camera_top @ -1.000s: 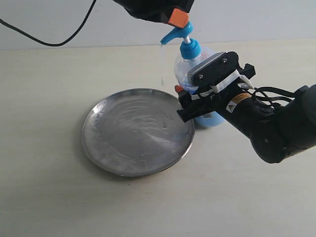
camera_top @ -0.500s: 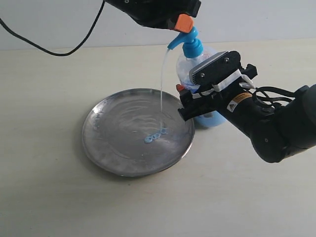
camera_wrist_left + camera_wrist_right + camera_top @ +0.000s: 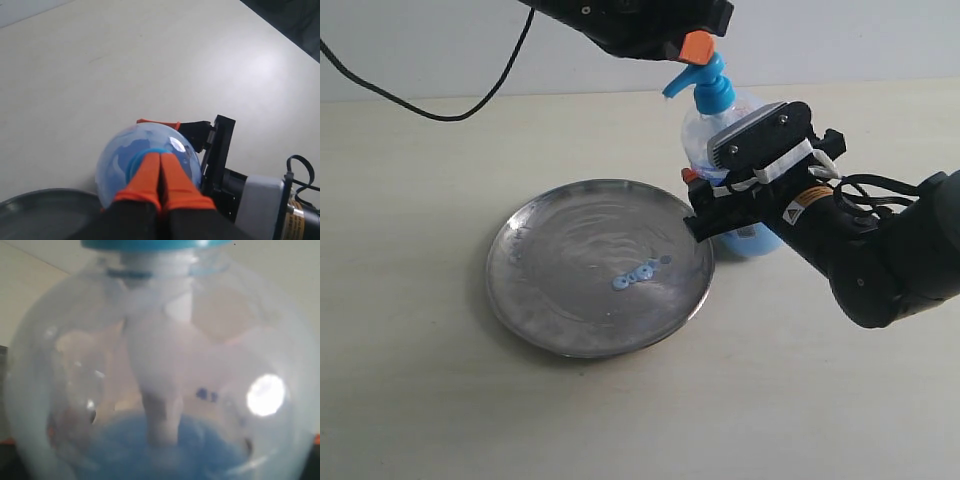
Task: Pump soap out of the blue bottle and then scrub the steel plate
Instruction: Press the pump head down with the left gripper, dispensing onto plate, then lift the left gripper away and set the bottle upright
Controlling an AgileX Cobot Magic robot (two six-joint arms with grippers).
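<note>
- Black cable (image 3: 420, 105): loops across the pale wall at far left and rises toward the left arm.
- Worktop (image 3: 410, 400): pale cream and matte; it carries the plate and the bottle.
- Steel plate (image 3: 545, 270): round and shallow with a low rim, lying flat left of centre. Its shiny face is streaked. The right rim sits just beside the bottle's base.
- Soap (image 3: 635, 275): a short row of small pale-blue blobs on the plate's right half, inside the rim.
- Left gripper (image 3: 697, 46): reaches in from the top and hangs right over the pump head. Jaws are closed, with the orange tips (image 3: 145, 175) pressed together and nothing between them. They press on the pump.
- Blue bottle (image 3: 705, 125): is held tilted just right of the plate, with its blue spout pointing over the plate. The body is clear, and pale blue liquid (image 3: 150, 450) pools low inside it. It fills the right wrist view (image 3: 160, 370).
- Right gripper (image 3: 720, 205): comes in from the right. Jaws are spread wide, one on each side of the bottle's body, gripping it below the collar.
</note>
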